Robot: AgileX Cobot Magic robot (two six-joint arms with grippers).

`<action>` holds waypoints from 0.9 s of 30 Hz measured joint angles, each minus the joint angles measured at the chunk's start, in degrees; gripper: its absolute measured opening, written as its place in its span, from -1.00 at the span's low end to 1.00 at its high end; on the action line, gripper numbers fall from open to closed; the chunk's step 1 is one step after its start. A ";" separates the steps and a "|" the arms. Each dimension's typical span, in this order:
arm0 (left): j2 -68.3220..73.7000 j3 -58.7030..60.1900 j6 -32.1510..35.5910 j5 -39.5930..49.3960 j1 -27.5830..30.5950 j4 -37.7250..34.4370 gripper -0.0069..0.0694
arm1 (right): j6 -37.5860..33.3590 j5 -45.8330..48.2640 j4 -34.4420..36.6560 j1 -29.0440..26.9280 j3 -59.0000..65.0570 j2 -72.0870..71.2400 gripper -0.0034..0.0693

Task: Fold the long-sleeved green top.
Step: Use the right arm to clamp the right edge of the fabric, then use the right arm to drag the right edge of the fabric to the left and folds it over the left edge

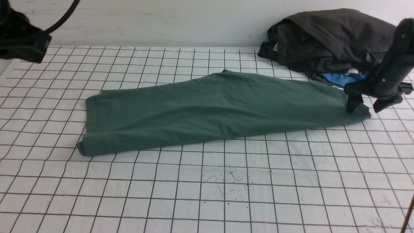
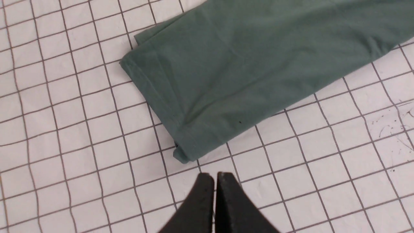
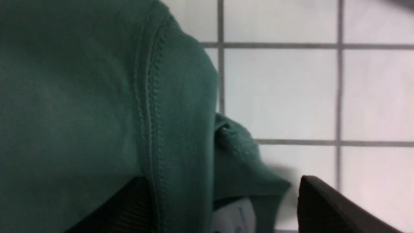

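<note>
Lying folded at frame centre on the white gridded tabletop (image 1: 207, 200), the green long-sleeved fabric top (image 1: 210, 106) has its right end straddled by the right tool (image 1: 364, 109), jaws apart; the left tool (image 2: 215, 178) has its jaws together.

One finger (image 3: 123, 213) of the right tool (image 1: 364, 107) over the green top (image 3: 81, 97); blue cloth (image 1: 339, 79) mostly under the dark heap (image 1: 323, 38)

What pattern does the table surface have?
The table is white with dark grid lines, best seen in front view.
</note>
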 joint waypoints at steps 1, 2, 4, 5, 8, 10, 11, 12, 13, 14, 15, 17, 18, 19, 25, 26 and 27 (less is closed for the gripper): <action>-2.42 2.21 0.00 -0.95 0.00 0.14 -0.84 | -0.56 0.11 1.01 -0.09 -0.06 0.22 0.55; -4.20 5.02 0.00 -2.03 0.00 0.34 -0.84 | -1.17 0.11 2.40 -0.07 -0.11 0.22 0.48; -7.80 9.49 0.00 -4.07 0.00 0.95 -0.84 | -2.69 0.15 5.06 -0.12 -0.11 0.28 0.24; -9.17 12.21 0.00 -4.77 0.00 1.46 -0.84 | -3.21 0.15 5.81 -0.12 -0.11 0.27 0.10; -13.75 20.46 -0.42 -5.87 0.00 4.25 -0.84 | -3.85 0.36 6.32 -0.35 -0.05 -0.03 -0.60; -15.36 23.73 -1.41 -5.87 0.00 5.33 -0.84 | -3.90 0.68 5.71 -0.47 0.06 -0.88 -0.76; -16.11 25.21 -2.08 -5.87 0.00 6.04 -0.84 | -3.90 0.80 4.95 -0.62 0.25 -1.55 -0.78; -16.79 26.59 -2.73 -5.87 0.00 6.53 -0.84 | -3.66 0.87 3.84 -0.83 0.68 -2.79 -0.78; -17.97 28.77 -3.81 -5.94 0.00 7.17 -0.84 | -2.89 1.02 1.90 -1.36 1.54 -4.84 -0.78; -18.10 29.33 -3.96 -5.99 0.00 7.29 -0.84 | -2.75 1.03 1.59 -1.46 1.73 -5.24 -0.78; -18.85 31.27 -4.65 -6.05 0.00 7.55 -0.84 | -1.65 1.16 -1.67 -2.41 3.36 -9.28 -0.78; -19.21 32.78 -5.03 -6.69 0.00 7.56 -0.84 | -0.05 1.23 -5.73 -3.62 6.02 -14.06 -0.78; -19.26 33.35 -5.12 -7.61 0.00 7.36 -0.84 | 0.78 1.23 -7.46 -4.18 7.38 -16.79 -0.78; -19.26 33.45 -5.12 -7.83 0.00 7.23 -0.84 | 0.95 1.23 -7.74 -4.28 7.38 -17.31 -0.78; -19.02 33.91 -5.18 -14.98 -0.02 1.48 -0.84 | 3.03 2.17 -5.03 0.52 10.48 -31.08 -0.78; -19.02 33.91 -5.18 -14.98 -0.02 1.48 -0.84 | 3.03 2.17 -4.73 0.97 10.48 -31.08 -0.78; -18.81 33.91 -5.18 -15.20 -0.31 0.45 -0.84 | 3.03 2.17 -2.52 4.66 10.48 -32.42 -0.78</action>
